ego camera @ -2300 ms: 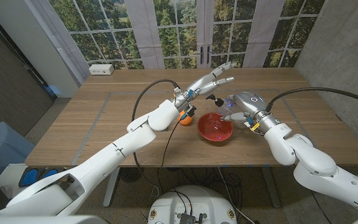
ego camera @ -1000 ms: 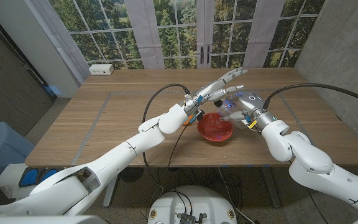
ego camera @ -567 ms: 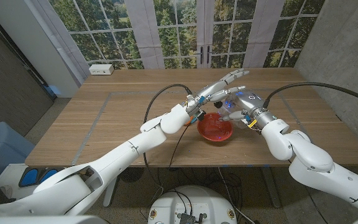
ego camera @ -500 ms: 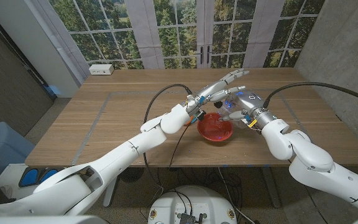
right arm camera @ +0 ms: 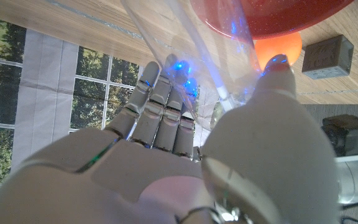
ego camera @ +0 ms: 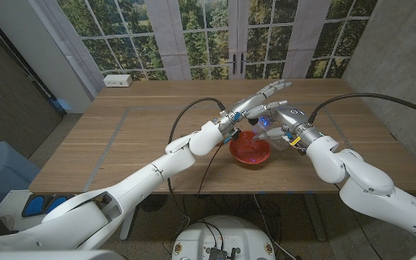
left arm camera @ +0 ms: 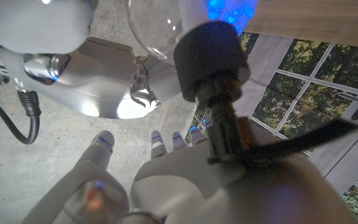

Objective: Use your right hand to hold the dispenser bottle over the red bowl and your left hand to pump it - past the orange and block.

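My right hand (ego camera: 292,124) grips the clear dispenser bottle (ego camera: 267,127) and holds it tilted above the far right rim of the red bowl (ego camera: 249,149). In the right wrist view the bottle (right arm camera: 185,56) lies across my right hand's fingers (right arm camera: 166,118), with the bowl (right arm camera: 272,15), the orange (right arm camera: 279,50) and the grey block (right arm camera: 327,56) beyond it. My left hand (ego camera: 258,100) hovers with fingers spread over the bottle's top. The black pump head (left arm camera: 211,59) sits just under my left hand (left arm camera: 185,180); I cannot tell if they touch.
My left forearm (ego camera: 211,136) crosses the table to the left of the bowl and covers where the orange and block stand. A white power box (ego camera: 117,80) sits at the far left corner. Windows stand behind the table's far edge.
Since 2.3 s ago my left hand has swung right, from above the orange to over the bottle's top. In the last second both hands have barely moved.
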